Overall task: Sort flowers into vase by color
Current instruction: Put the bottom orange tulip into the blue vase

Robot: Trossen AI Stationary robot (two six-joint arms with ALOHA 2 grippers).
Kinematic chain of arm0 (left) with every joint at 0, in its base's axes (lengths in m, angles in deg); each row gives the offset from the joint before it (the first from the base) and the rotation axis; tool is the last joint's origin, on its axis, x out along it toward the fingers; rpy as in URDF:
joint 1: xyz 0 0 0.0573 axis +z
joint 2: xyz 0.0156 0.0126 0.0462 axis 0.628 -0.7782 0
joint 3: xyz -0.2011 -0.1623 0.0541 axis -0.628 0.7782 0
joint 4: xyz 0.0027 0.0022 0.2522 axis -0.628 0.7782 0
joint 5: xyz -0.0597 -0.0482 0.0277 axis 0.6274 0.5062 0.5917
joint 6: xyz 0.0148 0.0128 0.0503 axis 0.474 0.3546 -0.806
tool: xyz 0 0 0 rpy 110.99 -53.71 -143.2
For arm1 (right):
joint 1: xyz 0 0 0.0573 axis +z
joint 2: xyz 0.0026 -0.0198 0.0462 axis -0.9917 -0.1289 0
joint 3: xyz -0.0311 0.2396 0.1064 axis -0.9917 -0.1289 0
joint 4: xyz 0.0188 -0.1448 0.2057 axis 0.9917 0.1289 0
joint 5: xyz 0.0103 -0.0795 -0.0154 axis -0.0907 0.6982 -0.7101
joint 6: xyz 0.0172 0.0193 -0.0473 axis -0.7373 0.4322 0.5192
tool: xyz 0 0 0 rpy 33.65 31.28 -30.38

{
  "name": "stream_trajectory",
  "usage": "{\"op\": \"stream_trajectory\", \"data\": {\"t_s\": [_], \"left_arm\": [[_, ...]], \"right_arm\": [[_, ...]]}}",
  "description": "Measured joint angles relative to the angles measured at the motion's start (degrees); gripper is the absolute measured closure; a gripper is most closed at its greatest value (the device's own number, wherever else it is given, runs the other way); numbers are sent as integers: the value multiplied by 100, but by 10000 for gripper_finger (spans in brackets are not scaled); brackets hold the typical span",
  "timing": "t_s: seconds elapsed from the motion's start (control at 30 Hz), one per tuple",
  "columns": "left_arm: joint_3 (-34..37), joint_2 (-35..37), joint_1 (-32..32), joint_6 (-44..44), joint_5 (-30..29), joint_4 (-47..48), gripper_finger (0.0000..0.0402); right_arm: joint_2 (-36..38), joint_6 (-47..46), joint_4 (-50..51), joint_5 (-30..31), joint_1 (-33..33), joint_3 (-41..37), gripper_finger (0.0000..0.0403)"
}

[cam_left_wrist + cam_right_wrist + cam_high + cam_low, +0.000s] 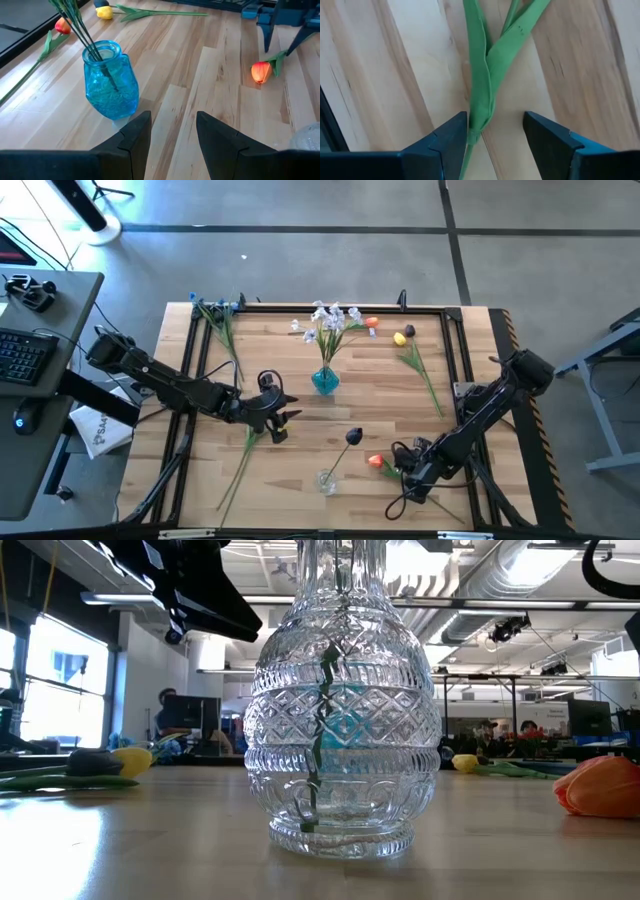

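Closing in on the orange tulip stem: pick-up step in hand, grasp not yet made.

Right gripper (492, 137) sits low over the surface (300, 470) near its front right corner, fingers apart, straddling the green stem and leaves of the orange tulip (377, 463), which lies flat on the wood just right of the clear glass vase (327, 480). That vase holds one dark bud (354, 437). The blue vase (325, 380), mid-surface, holds the white sprays (330, 320). A yellow tulip (400, 338), another orange tulip (372, 323) and blue sprays (215, 307) lie loose towards the far edge. Left gripper (172, 132) waits near the blue vase, fingers apart and holding nothing. Judgement: the next move calls for closing squarely on the thin stem, which looks liable to slip, then lifting clear of the clear glass vase.
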Motion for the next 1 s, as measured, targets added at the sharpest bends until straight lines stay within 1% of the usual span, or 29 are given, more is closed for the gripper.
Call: {"op": "stream_trajectory", "data": {"t_s": [0.1, 0.2, 0.33, 0.5, 0.57, 0.63, 0.67, 0.8, 0.93, 1.0], "left_arm": [[0, 0, 0, 0, 0, -2, 254], [0, 0, 2, 0, 0, -8, 254], [0, 0, 0, -11, 0, -41, 254], [0, 0, 0, -9, 0, -41, 254], [0, 0, 0, -9, 0, -41, 254], [0, 0, 0, -7, 0, -41, 254], [0, 0, 0, -7, 0, -41, 254], [-2, 0, -8, -6, 3, -41, 254], [-2, 0, -55, 4, 52, -38, 254], [-11, 33, -112, 7, 56, -23, 254]], "right_arm": [[-20, 71, 35, 41, 1, 0, 214], [-28, 167, 175, 66, 0, 0, 238], [-40, 239, 439, 176, 2, -4, 296], [-46, 356, 506, 371, 8, -17, 384], [-21, 477, 423, 516, 17, -30, 393], [81, 613, 355, 710, 26, -47, 389], [155, 717, 337, 929, 25, -50, 389], [645, 1137, 384, 2499, -46, -87, 398], [1352, 1741, 220, 3492, -241, -359, 400], [1753, 2230, -145, 3903, -422, -547, 400]]}}
